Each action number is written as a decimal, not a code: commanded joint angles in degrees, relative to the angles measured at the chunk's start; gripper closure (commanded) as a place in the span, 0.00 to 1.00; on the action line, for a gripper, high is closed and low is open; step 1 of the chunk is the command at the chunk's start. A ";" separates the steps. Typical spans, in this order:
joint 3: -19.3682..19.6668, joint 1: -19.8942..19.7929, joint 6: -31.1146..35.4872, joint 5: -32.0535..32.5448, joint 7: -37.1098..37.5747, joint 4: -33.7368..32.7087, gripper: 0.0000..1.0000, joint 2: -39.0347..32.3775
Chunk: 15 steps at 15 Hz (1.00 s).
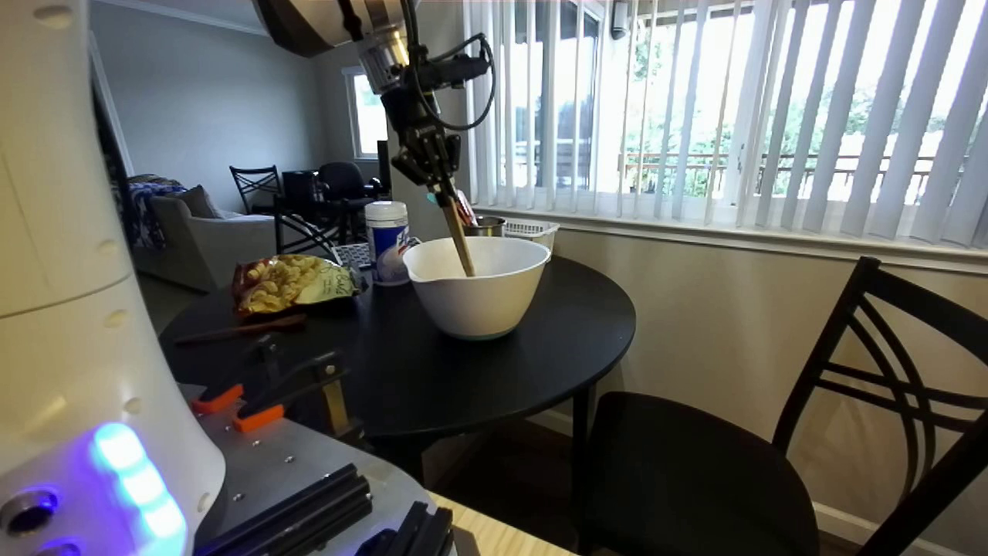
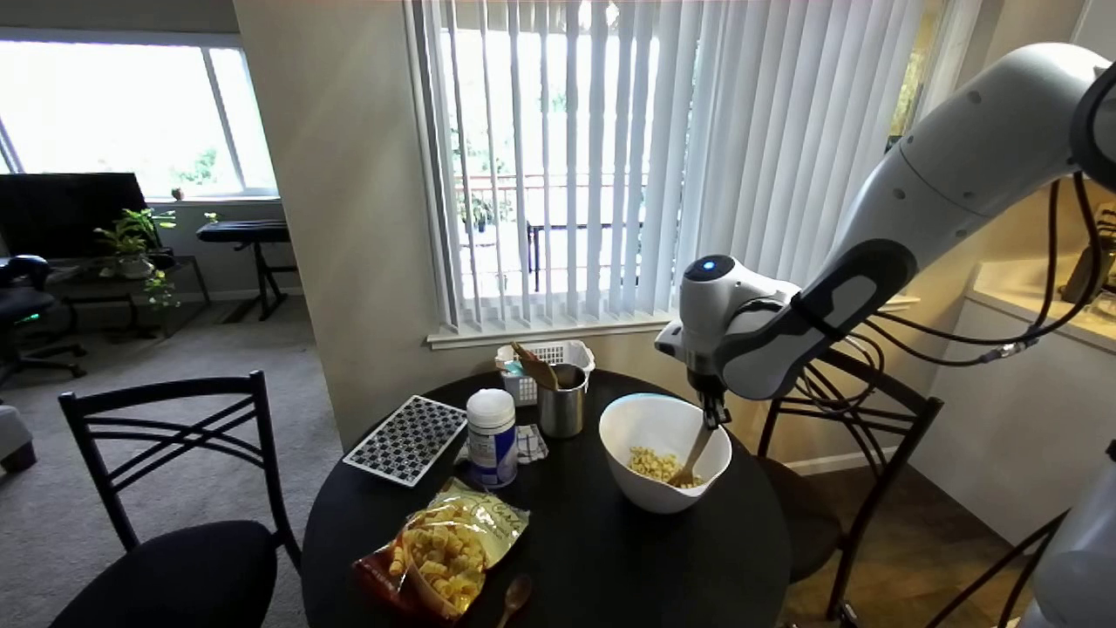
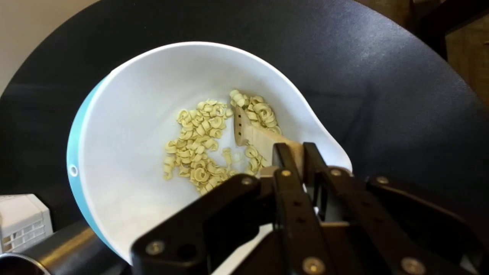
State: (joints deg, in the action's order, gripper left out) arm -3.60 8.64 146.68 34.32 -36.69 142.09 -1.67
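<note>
My gripper [image 3: 296,152] is shut on the upper part of a light wooden spoon [image 3: 263,139], which has small square holes at its lower end. In both exterior views the spoon [image 1: 461,239] slants down into a white bowl [image 1: 482,301] on the black round table [image 2: 567,558]. Curled pale pasta [image 3: 200,173] lies scattered on the bowl's bottom, and the spoon's end rests among it. The gripper [image 2: 715,420] hangs over the bowl's rim near the pouring lip. In the wrist view the gripper's linkage hides the bowl's lower right part.
A pasta bag [image 2: 449,549], a dark wooden spoon [image 2: 516,595] and a white-lidded canister [image 2: 493,445] stand or lie beside the bowl. Behind are a metal utensil holder [image 2: 562,414], a white basket [image 2: 577,353] and a patterned flat panel [image 2: 408,439]. A black chair [image 1: 695,463] adjoins the table.
</note>
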 commanded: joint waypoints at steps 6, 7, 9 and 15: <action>-2.85 -0.05 -2.51 -8.69 -17.25 3.78 0.94 2.43; -3.11 0.11 -1.62 -8.75 -17.81 3.64 0.94 2.07; -3.80 0.51 -0.17 -9.13 -18.52 3.20 0.94 1.28; -6.82 2.33 4.58 -10.09 -16.67 1.14 0.94 -2.05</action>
State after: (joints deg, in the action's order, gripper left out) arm -8.82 10.09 149.05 27.54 -51.67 142.99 -1.30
